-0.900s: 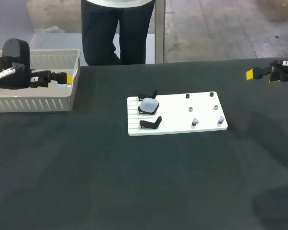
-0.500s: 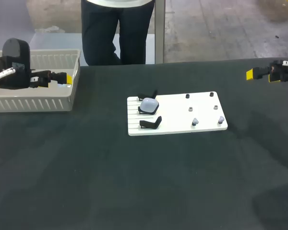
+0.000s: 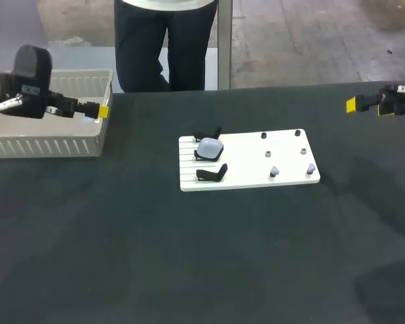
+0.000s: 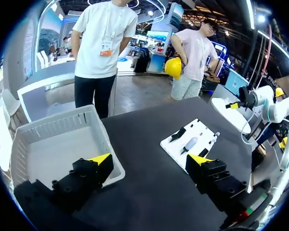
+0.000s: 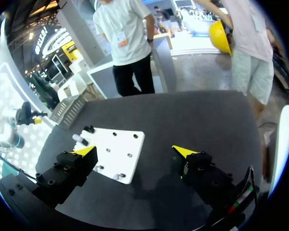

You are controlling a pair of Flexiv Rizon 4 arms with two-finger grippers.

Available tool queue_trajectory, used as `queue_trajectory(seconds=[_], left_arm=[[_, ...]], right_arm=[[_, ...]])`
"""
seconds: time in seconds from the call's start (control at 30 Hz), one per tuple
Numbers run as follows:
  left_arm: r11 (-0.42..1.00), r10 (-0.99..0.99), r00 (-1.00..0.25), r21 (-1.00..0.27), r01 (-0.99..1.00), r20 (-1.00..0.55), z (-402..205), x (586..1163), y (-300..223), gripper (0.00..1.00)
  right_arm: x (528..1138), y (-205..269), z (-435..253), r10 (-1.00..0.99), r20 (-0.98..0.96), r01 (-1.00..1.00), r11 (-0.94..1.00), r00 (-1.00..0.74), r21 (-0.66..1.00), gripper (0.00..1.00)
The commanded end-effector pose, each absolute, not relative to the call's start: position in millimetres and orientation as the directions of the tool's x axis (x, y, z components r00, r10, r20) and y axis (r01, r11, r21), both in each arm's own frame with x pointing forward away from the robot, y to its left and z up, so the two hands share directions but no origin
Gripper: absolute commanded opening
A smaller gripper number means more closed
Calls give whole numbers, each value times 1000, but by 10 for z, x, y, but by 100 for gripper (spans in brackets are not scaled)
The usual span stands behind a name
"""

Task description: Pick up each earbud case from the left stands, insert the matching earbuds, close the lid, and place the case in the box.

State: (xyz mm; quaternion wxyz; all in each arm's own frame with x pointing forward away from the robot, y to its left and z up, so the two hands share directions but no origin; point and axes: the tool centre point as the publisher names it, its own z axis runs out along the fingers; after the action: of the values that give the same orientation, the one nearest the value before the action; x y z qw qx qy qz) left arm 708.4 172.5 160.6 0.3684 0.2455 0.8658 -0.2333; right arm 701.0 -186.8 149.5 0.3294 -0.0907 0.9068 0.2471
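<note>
Left gripper (image 4: pixel 151 161) spread, empty, above white box (image 3: pixel 54 145) right rim. Right gripper (image 5: pixel 135 153) spread, empty, far right. Earbud case (image 3: pixel 209 148) on middle stand, board (image 3: pixel 256 165) left side. Judged step: fetch case; left arm must travel right and descend.

We're basically looking at one big table (image 3: pixel 189 256) here, matte black top, pretty evenly lit, with some faint lighter smudgy patches across it.

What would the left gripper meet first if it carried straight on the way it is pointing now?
Probably the bare table between the basket and the white board; the left gripper seems to tilt downward, though depth is unclear.
</note>
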Motion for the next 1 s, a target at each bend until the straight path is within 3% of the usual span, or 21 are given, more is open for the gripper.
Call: queue_trajectory(seconds=[0.03,0.07,0.6,1.0], left_arm=[[98,487,-13,40,994,-873,1552,7150,1736,100],[-7,537,50,55,998,-842,1535,7144,1693,100],[-7,537,50,55,998,-842,1535,7144,1693,100],[59,562,-19,17,998,-827,1338,7022,981,100]], right_arm=[[7004,-1857,1499,-1,-642,-323,864,-767,385,100],[7004,-1857,1499,-1,-642,-323,864,-767,385,100],[7004,-1857,1499,-1,-642,-323,864,-767,385,100],[7004,-1857,1499,-1,-642,-323,864,-767,385,100]])
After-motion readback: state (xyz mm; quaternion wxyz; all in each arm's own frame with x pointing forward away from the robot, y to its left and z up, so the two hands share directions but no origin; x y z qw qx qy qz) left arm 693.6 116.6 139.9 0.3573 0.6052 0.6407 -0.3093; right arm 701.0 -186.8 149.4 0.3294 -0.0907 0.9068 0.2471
